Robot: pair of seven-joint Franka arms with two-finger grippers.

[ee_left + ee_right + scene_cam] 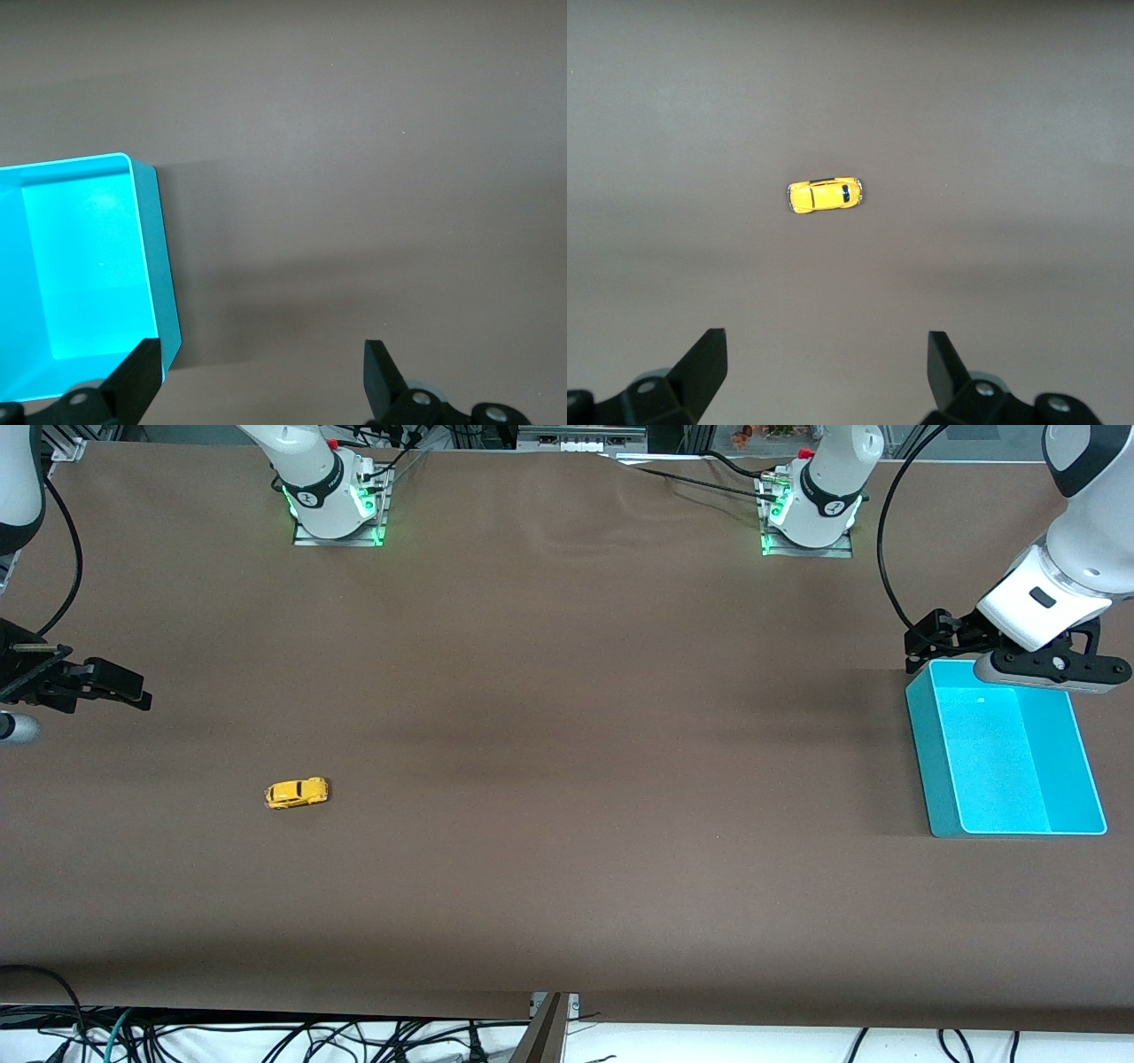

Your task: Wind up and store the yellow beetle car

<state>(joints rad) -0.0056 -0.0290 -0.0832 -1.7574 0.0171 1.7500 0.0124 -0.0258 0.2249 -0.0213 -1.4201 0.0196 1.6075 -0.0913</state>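
The little yellow car (297, 793) sits on its wheels on the brown bench (567, 779), toward the right arm's end. The blue bin (921, 753) is well apart from it, at the left arm's end. The right gripper (824, 372) hangs above the bench near the car, jaws spread wide. The left gripper (261, 376) hangs over the bin's edge, jaws spread wide too. Both hold nothing.

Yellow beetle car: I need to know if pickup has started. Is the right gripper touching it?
Apart. The right wrist view shows the yellow beetle car on bare table, well clear of the right gripper, whose jaws stand open.
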